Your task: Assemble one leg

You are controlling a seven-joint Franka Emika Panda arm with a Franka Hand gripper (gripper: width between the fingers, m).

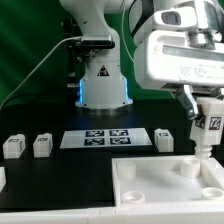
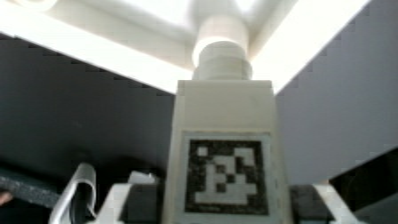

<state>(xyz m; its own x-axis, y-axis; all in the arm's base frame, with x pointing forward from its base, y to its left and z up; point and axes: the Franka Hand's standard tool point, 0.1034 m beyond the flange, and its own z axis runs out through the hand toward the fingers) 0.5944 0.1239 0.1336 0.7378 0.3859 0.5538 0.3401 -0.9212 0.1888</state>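
My gripper (image 1: 210, 122) is shut on a white leg (image 1: 211, 130) with a black-and-white tag, at the exterior view's right. The leg stands upright. Its lower end is at the far right corner of the large white square panel (image 1: 150, 185); whether it sits in the socket I cannot tell. In the wrist view the leg (image 2: 226, 120) runs from between my fingers (image 2: 128, 203) to its round end at the white panel (image 2: 107, 30). My gripper (image 2: 228, 208) clamps it at the tag end.
Three more white legs lie on the black table: two at the exterior view's left (image 1: 13, 146) (image 1: 42, 145) and one by the panel (image 1: 165, 139). The marker board (image 1: 105, 138) lies in front of the robot base (image 1: 103, 85).
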